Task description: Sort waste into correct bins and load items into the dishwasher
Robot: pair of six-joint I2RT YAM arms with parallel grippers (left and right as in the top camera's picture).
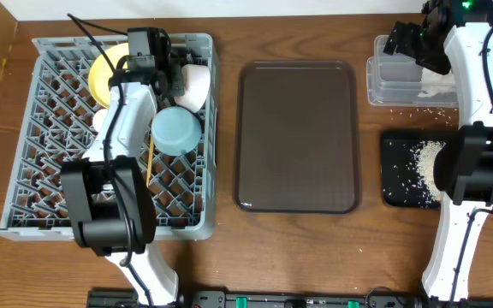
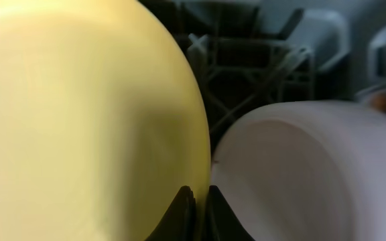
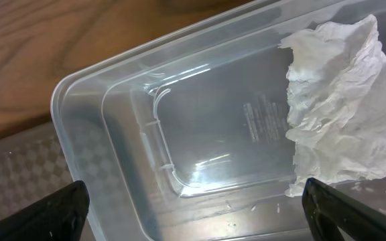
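While the left hand (image 2: 197, 213) sat low in the grey rack (image 1: 32, 171), its fingers were pinched together right at the lower rim of the yellow plate (image 2: 79, 120). The plate stood on edge and filled that hand's left side. Whether the rim was caught between the fingers could not be told. Just to the hand's right, the white bowl (image 2: 300, 174) leaned close to the plate, so the hand occupied the narrow wedge between the two. From above, both lay in the far part of the rack, the blue bowl (image 1: 175, 131) a little nearer the robot. Any withdrawal, I judged, would need to go straight up along the plate's face, not across it, or the plate or bowl might tip. Well apart across the table (image 1: 366, 257), the right hand (image 3: 193, 214) hung spread wide over the clear tub (image 3: 106, 107), holding nothing. The crumpled napkin (image 3: 340, 114) lay at one end of the tub. Rice scraps (image 1: 424, 158) lay on the black tray (image 1: 394, 192), nearer that arm.
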